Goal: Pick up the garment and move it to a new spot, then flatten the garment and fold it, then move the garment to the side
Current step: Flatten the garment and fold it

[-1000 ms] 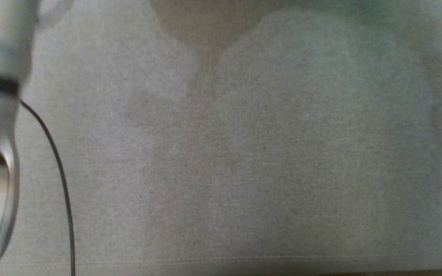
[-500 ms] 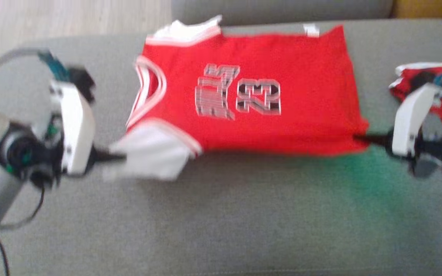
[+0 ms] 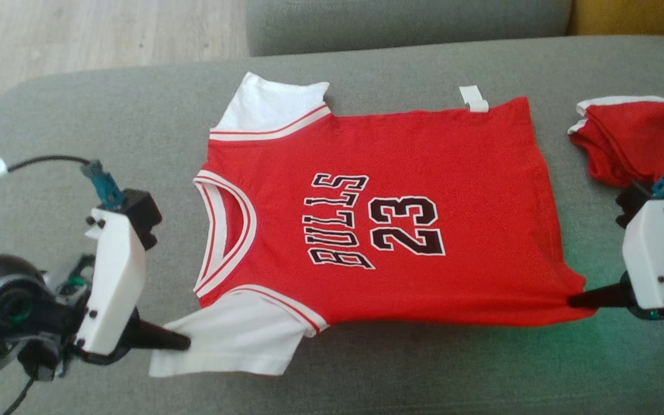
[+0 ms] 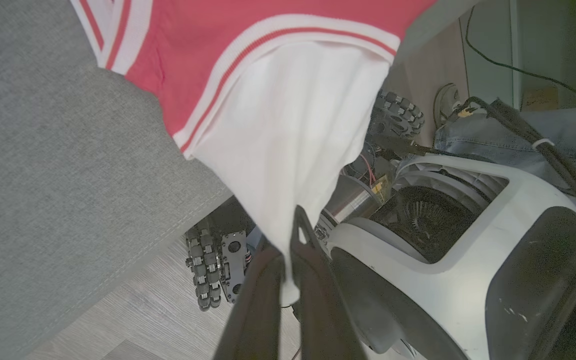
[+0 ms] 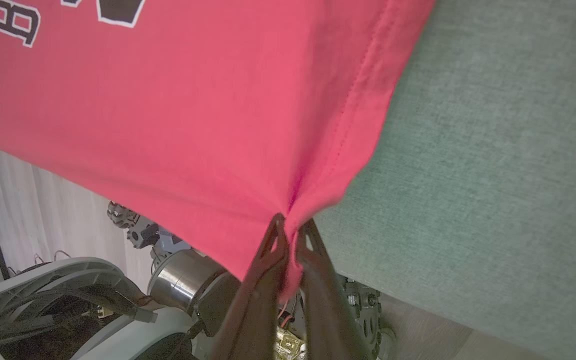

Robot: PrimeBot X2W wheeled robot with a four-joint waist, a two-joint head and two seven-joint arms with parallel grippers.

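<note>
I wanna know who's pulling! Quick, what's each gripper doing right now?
Left gripper: closed on the white sleeve of the jersey.
Right gripper: closed on the jersey's red hem corner.

We see a grey fabric couch seat with a red jersey spread open across its middle, collar toward the left edge and hem toward the right, and a second red garment bunched near its right edge.

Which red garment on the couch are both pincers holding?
The spread-out BULLS 23 jersey: left pincer on its white sleeve, right pincer on its hem corner. The other red garment lies folded, unheld.
</note>
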